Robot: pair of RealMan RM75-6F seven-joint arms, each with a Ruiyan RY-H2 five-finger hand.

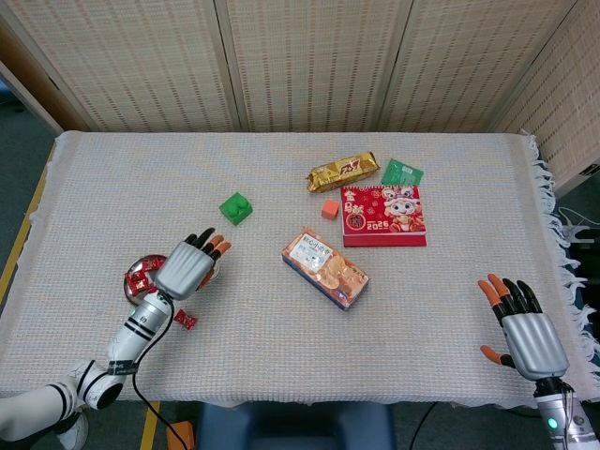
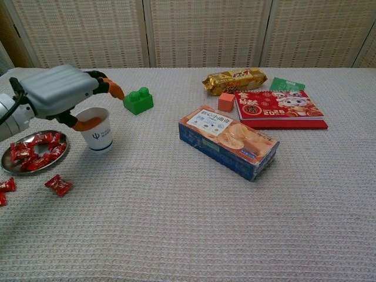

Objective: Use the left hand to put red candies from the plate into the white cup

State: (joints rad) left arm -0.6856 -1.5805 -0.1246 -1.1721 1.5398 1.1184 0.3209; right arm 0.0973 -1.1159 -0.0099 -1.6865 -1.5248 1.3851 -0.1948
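The left hand (image 2: 56, 89) hung over the white cup (image 2: 97, 130), its fingers (image 2: 113, 89) spread and stretched out flat past the cup's rim, holding nothing; in the head view the same hand (image 1: 185, 265) covered most of the cup. The cup stood upright on the counter (image 2: 194, 217), just beside the plate (image 2: 13, 167) on that plate's right in the chest view. Red candies (image 2: 35, 154) lay heaped on the plate, and from the chest view the inside of the cup could not be seen. Two more candies lay loose on the cloth in front of the plate: one (image 2: 59, 184) near its front edge and another (image 2: 6, 187) at the frame's left border. The right hand (image 1: 527, 331) hovered at the counter's near right corner, well apart from everything, fingers apart and empty; the chest view did not show it. A green block (image 2: 138, 100) sat just beyond the cup, close to the left fingertips but not touching them. Near the middle lay a biscuit box (image 2: 229, 141), and behind it a small orange cube (image 2: 226, 101), a red calendar (image 2: 279, 107), a gold snack pack (image 2: 235, 80) and a green packet (image 2: 286, 84).
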